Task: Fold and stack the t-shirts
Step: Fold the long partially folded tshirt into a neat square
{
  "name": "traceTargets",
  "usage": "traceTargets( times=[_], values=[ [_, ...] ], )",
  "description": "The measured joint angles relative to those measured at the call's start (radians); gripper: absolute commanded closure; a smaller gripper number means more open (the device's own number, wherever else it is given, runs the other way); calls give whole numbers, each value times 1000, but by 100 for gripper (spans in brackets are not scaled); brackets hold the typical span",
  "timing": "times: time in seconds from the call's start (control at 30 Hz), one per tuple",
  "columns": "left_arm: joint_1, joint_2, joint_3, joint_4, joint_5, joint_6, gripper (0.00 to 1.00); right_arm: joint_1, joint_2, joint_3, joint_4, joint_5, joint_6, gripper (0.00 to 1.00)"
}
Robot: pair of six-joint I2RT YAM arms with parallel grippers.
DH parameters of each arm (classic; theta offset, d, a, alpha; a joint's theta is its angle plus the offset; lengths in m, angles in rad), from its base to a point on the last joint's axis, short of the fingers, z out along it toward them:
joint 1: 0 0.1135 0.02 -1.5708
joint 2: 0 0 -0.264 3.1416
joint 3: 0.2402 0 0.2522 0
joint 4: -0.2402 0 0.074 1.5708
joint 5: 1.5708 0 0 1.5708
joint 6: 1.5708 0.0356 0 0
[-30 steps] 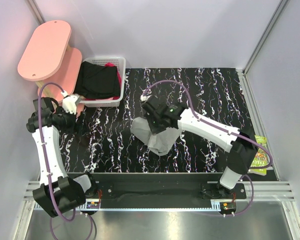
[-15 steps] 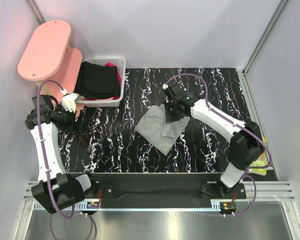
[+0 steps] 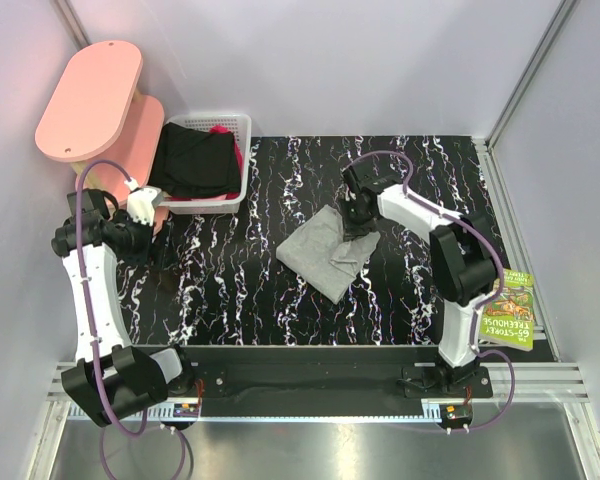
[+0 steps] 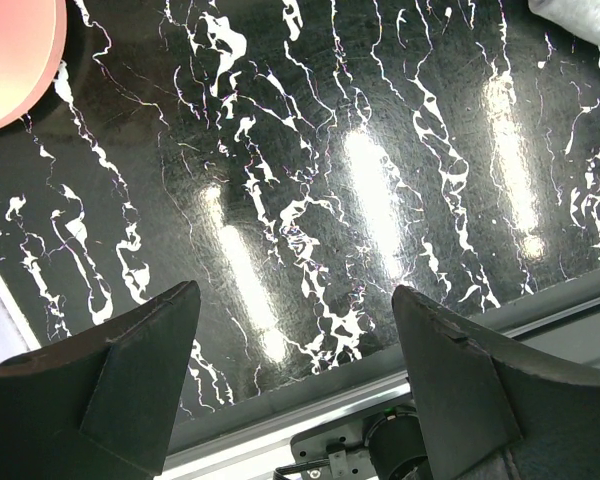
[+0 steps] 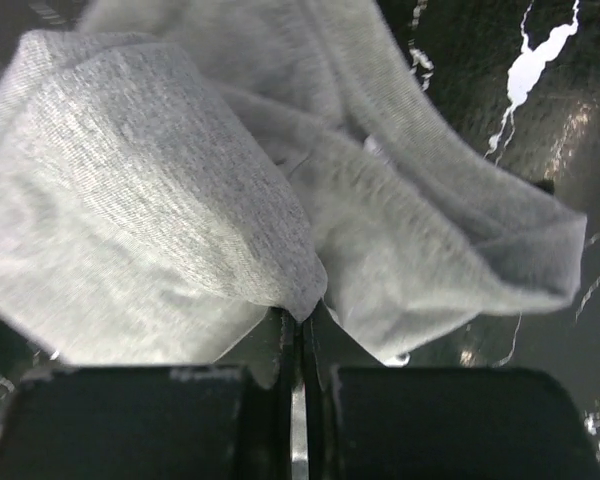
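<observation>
while the right gripper (image 3: 358, 222) is clamped shut on a fold of the light grey t-shirt (image 3: 320, 255), the shirt itself lies rumpled on the table (image 3: 230, 290), well off to the right of the white basket (image 3: 243, 125) and nearer the arm bases than the basket is. the right wrist view shows it plainly: both fingers (image 5: 160, 420) are pressed tight together, a bunched ridge of grey knit is caught right at the tips, and the rest of the cloth spills away in loose folds over the dark marbled top. over by the basket's near left corner, the left gripper (image 3: 140, 205) hangs above the table with its jaws spread wide and nothing between them. its own camera looks straight down past two dark fingers (image 4: 110, 380) onto shiny marbled table. just left of the basket stands the pink stool (image 3: 90, 95). inside the basket a black garment (image 3: 192, 160) is heaped up and fills most of it, and a bit of magenta cloth (image 3: 220, 129) peeks out at the far rim, touching the black.
</observation>
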Motion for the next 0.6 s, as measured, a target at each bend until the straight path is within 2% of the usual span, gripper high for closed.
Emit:
traceTargets(
  times=[0.03,0.07,0.17,0.27,0.3,0.6],
  values=[
    [0,-1,0,0,0,4,16,-8,22,5,1,-3,-2,82],
    [0,-2,0,-1,0,6,16,-14,38,11,1,-3,-2,71],
    [0,-4,-7,-2,-1,17,16,-36,75,32,-5,18,-1,53],
    [0,-10,-24,-4,-1,26,16,-52,85,77,-28,95,5,4],
    [0,-11,-29,-7,-1,30,16,-56,86,97,-35,124,7,0],
    [-3,-19,-43,-21,-1,38,16,-64,76,230,-111,367,62,0]
  ],
)
